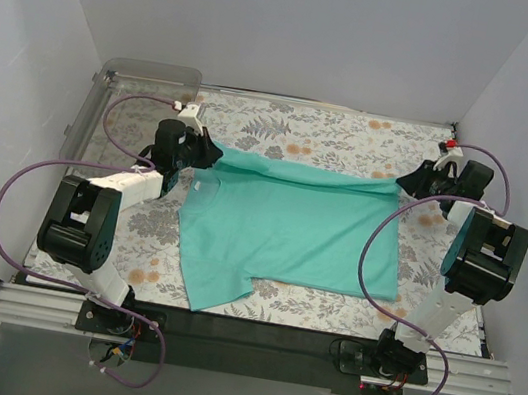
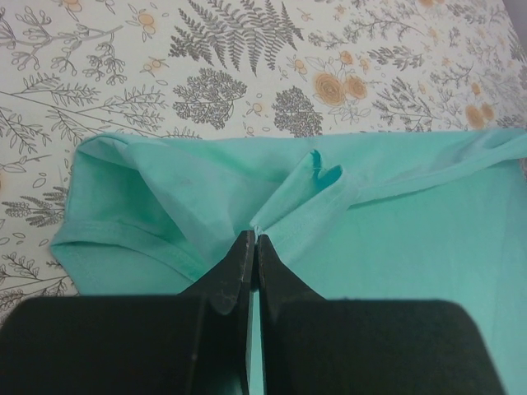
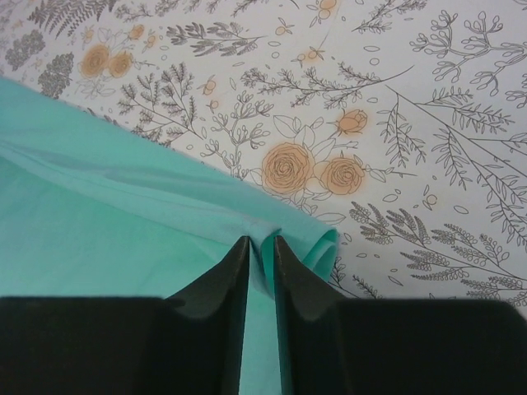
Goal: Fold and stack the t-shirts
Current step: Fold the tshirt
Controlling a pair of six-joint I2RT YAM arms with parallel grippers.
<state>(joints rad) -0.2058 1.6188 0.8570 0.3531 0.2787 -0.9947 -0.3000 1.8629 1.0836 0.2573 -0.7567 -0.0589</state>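
Observation:
One plain teal t-shirt (image 1: 289, 227) lies spread on the floral tablecloth, its far edge folded over toward the front, one sleeve sticking out at the near left. My left gripper (image 1: 208, 155) is shut on a pinch of the shirt's far-left edge; the left wrist view shows the cloth (image 2: 288, 197) bunched at the closed tips (image 2: 254, 240). My right gripper (image 1: 410, 186) is opening at the far-right corner; the right wrist view shows a fold of cloth (image 3: 317, 243) between the tips (image 3: 261, 243).
A clear plastic bin (image 1: 118, 97) stands at the far left corner. The floral cloth (image 1: 315, 135) covers the table, with a black rail (image 1: 241, 336) along the near edge. Purple cables loop beside both arms. White walls enclose the back and sides.

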